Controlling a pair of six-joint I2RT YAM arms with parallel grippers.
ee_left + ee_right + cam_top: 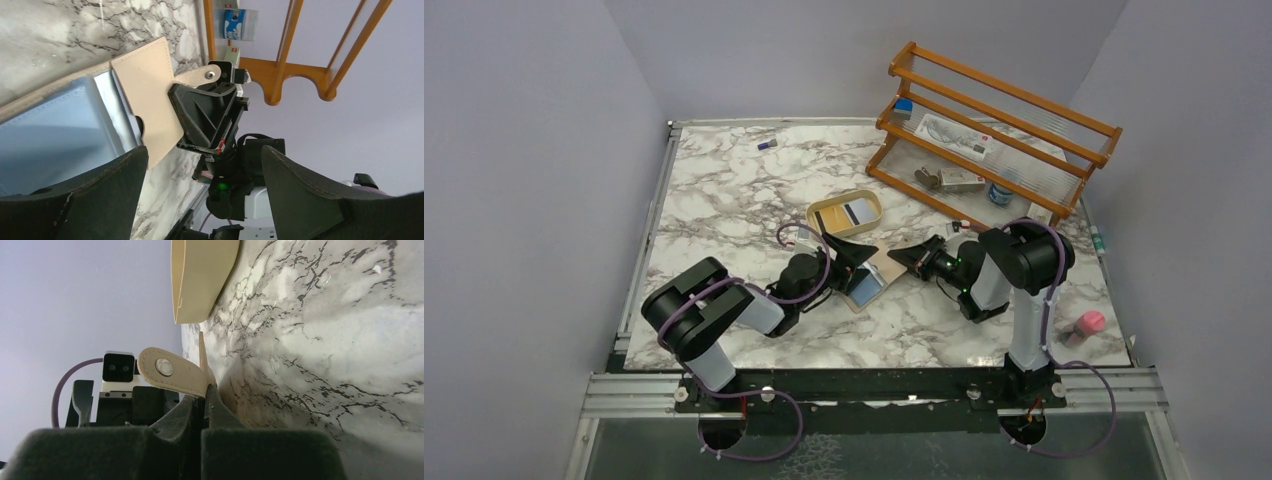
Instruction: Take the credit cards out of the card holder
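The beige card holder [876,280] lies open on the marble table between my two grippers. A pale blue card [866,289] shows in its near half, and also in the left wrist view [50,135] beside the beige flap [145,95]. My left gripper [854,265] is open, with its fingers [75,200] spread over the card side of the holder. My right gripper [904,258] is shut on the holder's edge, just below the snap tab [170,372]. A whitish flat piece with a dark patch [856,212] lies in the oval tan tray [822,215].
The tan tray stands just behind the holder and shows in the right wrist view [200,275]. A wooden rack [994,130] with small items stands at the back right. A pink object [1089,323] sits near the right edge. A small purple item [767,145] lies at the back.
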